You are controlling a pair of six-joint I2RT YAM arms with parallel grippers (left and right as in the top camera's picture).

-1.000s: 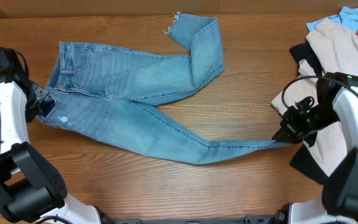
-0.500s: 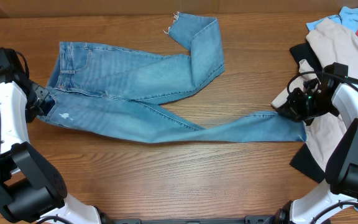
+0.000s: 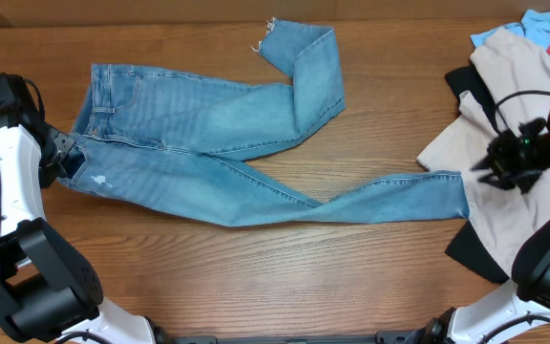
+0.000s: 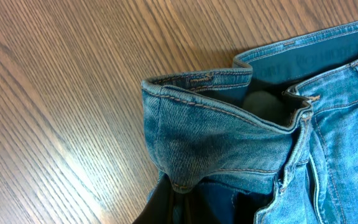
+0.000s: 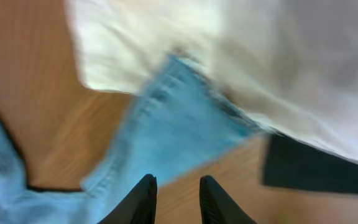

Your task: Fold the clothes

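Overhead: jeans [image 3: 208, 124] lie across the table [image 3: 370, 277]. Waist at 9 o'clock, one leg doubled toward 1, the other stretched to 3, its hem [image 3: 452, 196] just beside the beige garment [image 3: 523, 86].

Left wrist: left gripper [image 4: 166, 208] pressed together on the waistband [image 4: 191, 118], likely anchoring it for folding. Printing inside the band is unreadable.

Right wrist: blurred. Right gripper [image 5: 173, 202] slightly spread and empty, hem at 12.

Right wrist view motion-blurred. Tips of left gripper [image 4: 166, 208] buried under jeans [image 4: 216, 143] waistband. Beige garment [image 3: 509, 91] cropped at picture's right edge.
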